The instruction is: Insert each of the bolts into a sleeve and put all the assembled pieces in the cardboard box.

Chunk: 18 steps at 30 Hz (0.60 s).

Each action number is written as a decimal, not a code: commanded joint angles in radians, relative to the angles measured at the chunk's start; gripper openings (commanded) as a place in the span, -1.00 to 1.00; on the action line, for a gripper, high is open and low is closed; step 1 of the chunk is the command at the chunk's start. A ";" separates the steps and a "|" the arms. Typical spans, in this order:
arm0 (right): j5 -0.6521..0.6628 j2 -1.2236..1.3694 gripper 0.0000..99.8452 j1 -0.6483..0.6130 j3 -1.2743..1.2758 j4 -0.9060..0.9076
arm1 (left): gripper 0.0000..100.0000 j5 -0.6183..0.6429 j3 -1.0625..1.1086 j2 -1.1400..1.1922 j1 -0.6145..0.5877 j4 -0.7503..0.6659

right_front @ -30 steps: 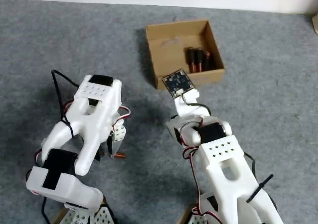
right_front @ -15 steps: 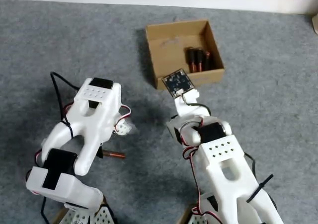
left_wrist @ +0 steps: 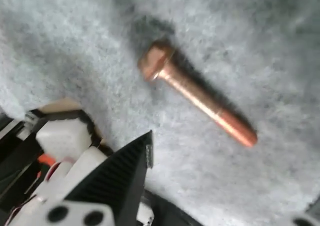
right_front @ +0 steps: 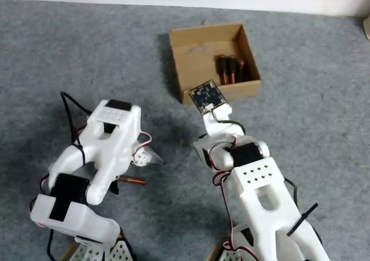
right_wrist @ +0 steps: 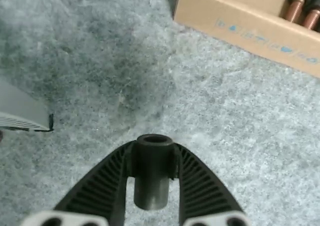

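A copper bolt [left_wrist: 195, 93] lies flat on the grey carpet; in the high view the bolt [right_front: 132, 180] sits just beside the left arm. My left gripper [right_front: 145, 158] hovers over it, open, with nothing between its fingers; one black finger [left_wrist: 122, 173] shows near the bolt without touching it. My right gripper [right_wrist: 152, 148] is shut on a black sleeve [right_wrist: 151, 178], held upright with its hole facing up, a short way in front of the cardboard box [right_wrist: 240, 25]. The cardboard box [right_front: 199, 55] holds assembled pieces [right_front: 231, 69] in its right corner.
The right arm's wrist camera board [right_front: 207, 96] hangs just before the box's near wall. A tip of the left arm's light finger [right_wrist: 22, 117] shows at the edge of the right wrist view. Grey carpet [right_front: 306, 116] stretches around both arms.
The left gripper has opened wider and shifted a little and come lower, close over the bolt, which stays on the carpet. The right arm and its sleeve have not moved.
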 commanded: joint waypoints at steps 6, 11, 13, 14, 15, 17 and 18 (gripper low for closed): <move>0.011 -0.025 -0.99 -0.012 -0.004 -0.027 | -0.03 0.005 0.183 -0.008 -0.059 -0.299; 0.011 -0.025 -0.99 -0.012 -0.004 -0.027 | -0.03 0.005 0.193 -0.010 -0.059 -0.319; 0.011 -0.025 -0.99 -0.012 -0.004 -0.027 | -0.03 0.005 0.193 -0.013 -0.059 -0.324; 0.011 -0.025 -0.99 -0.012 -0.004 -0.027 | -0.03 0.005 0.193 -0.015 -0.059 -0.324; 0.011 -0.025 -0.99 -0.012 -0.004 -0.027 | -0.03 0.005 0.193 -0.013 -0.059 -0.325; 0.011 -0.025 -0.99 -0.012 -0.004 -0.027 | -0.03 0.005 0.193 -0.013 -0.059 -0.325; 0.011 -0.025 -0.99 -0.012 -0.004 -0.027 | -0.03 0.005 0.193 -0.013 -0.059 -0.324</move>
